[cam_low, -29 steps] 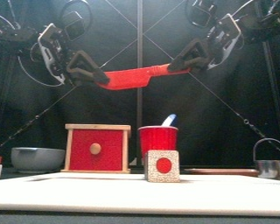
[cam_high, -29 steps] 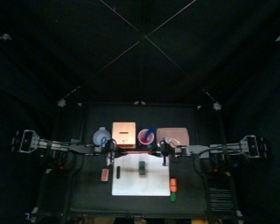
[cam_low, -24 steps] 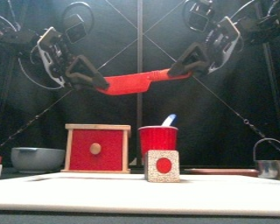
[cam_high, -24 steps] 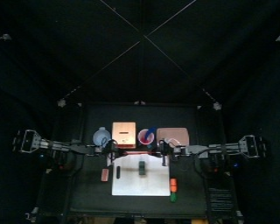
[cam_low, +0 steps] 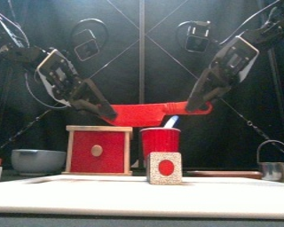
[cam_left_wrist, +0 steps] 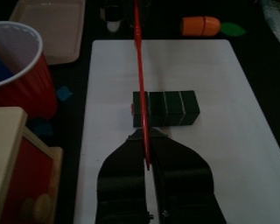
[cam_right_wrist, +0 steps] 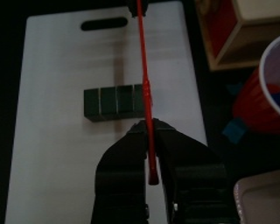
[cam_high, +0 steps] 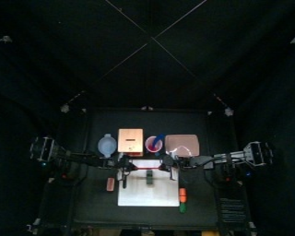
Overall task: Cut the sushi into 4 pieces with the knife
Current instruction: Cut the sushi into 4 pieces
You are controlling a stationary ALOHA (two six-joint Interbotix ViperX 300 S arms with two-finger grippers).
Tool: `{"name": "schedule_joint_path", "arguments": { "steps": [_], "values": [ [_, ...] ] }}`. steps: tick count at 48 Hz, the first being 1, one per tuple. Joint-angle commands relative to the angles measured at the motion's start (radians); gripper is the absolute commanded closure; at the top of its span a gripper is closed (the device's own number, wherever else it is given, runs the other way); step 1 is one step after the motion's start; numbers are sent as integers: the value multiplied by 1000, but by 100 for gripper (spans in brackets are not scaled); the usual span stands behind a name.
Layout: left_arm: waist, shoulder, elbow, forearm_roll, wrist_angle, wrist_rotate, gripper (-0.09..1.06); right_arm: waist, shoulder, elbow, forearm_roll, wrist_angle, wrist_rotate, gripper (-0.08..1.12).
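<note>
Red knife point(cam_low: 142, 113) is hanging roughly level between the two arms. The left end effector point(cam_low: 103, 111) is pinched tight on one end and the right end effector point(cam_low: 201, 105) is clamped on the other, so both are holding the blade. The sushi roll point(cam_left_wrist: 167, 107) sits well below it, in the middle of the white cutting board point(cam_left_wrist: 213, 166). It lies near-to-far, so the blade crosses it square, and nothing is touching it yet.

From both wrist views the blade looks lined up over the far end of the roll rather than on a seam. With the knife this high I wouldn't swear to that, though.

To do this step well, I'd slide both arms together toward the near side until the edge sits right over a seam. Then lower both ends at the same rate so the blade stays flat. If one side leads, the roll will probably skid or roll instead of splitting. The red cup point(cam_low: 160, 142) is just behind, so keep the drop straight.
</note>
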Motion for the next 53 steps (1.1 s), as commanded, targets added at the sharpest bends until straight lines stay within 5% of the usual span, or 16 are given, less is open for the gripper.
{"name": "schedule_joint_path", "arguments": {
  "steps": [1,53],
  "values": [
    [-11,29,-43,3,-11,0,69,-2,-5,2,12,-3,2,97],
    [-25,173,-75,-3,-15,-5,69,12,144,-12,28,-9,2,97]
  ]
}}
